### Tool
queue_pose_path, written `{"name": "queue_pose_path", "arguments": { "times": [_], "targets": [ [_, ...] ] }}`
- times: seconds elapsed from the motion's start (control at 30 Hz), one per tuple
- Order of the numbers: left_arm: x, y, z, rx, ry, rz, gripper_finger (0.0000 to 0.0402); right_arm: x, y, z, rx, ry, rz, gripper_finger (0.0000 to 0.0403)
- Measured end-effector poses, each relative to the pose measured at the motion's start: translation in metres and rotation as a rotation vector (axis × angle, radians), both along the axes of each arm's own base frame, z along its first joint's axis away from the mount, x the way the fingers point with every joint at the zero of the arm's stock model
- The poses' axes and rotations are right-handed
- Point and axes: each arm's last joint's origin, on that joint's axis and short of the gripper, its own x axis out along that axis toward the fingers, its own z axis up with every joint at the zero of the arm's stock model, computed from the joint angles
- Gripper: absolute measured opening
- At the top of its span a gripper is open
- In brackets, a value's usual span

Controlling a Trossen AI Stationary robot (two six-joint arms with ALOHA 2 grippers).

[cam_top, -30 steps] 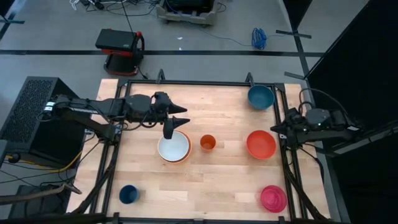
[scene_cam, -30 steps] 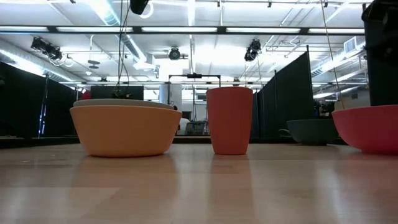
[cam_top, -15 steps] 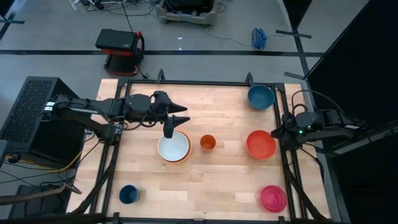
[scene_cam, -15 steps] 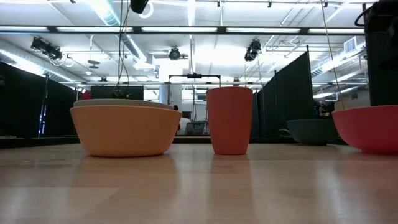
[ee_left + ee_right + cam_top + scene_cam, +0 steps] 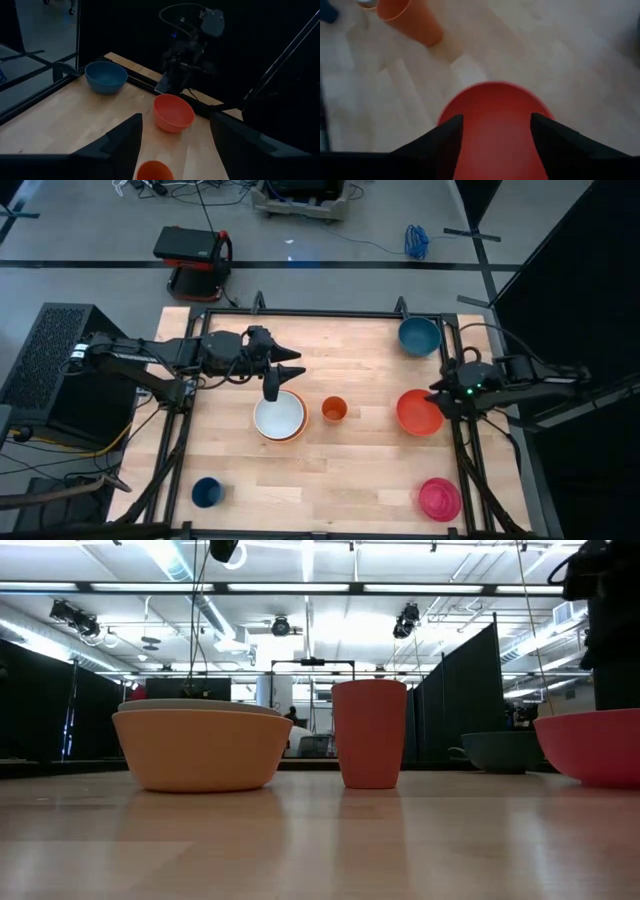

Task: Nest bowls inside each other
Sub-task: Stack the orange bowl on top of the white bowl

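Your right gripper (image 5: 437, 392) sits at the outer edge of the red-orange bowl (image 5: 418, 412), fingers (image 5: 445, 145) spread apart above its rim, arm reaching in from the table's right side. Your left gripper (image 5: 272, 392) hangs well apart from that bowl, fingers parted, arm stretched from the left.

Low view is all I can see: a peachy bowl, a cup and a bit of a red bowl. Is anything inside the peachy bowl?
Observer: Yes, a white bowl sits nested inside the orange bowl.
Operator: Where are the robot's hands?
Observer: The left gripper hovers open over that stack's rim.
Operator: And the other one?
Observer: The right gripper is open over the red-orange bowl.
Operator: Any bowls I can't see?
Observer: A magenta-pink bowl sits alone at a table corner on the right arm's side.
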Motion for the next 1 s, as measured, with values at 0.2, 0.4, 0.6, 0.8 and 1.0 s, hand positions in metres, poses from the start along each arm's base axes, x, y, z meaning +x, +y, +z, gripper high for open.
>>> {"name": "queue_pose_path", "arguments": {
  "times": [0.2, 0.4, 0.6, 0.8, 1.0],
  "targets": [
    [0.0, 0.0, 0.0, -0.007, -0.001, 0.001, 0.022, 0.017, 0.001, -0.005, -0.027, 0.09, -0.016, 0.0216],
    [0.0, 0.0, 0.0, -0.008, -0.002, 0.001, 0.0219, 0.038, 0.003, -0.015, -0.049, 0.22, 0.03, 0.0195],
    [0.0, 0.0, 0.0, -0.009, 0.002, -0.004, 0.0218, 0.05, 0.002, -0.02, -0.026, 0.243, -0.009, 0.021],
    [0.0, -0.001, -0.001, -0.011, 0.01, -0.017, 0.0215, 0.057, -0.004, -0.023, -0.003, 0.262, -0.053, 0.0245],
    [0.0, -0.001, -0.002, -0.013, 0.017, -0.03, 0.0212, 0.064, -0.011, -0.027, 0.022, 0.279, -0.098, 0.0279]
  ]
}}
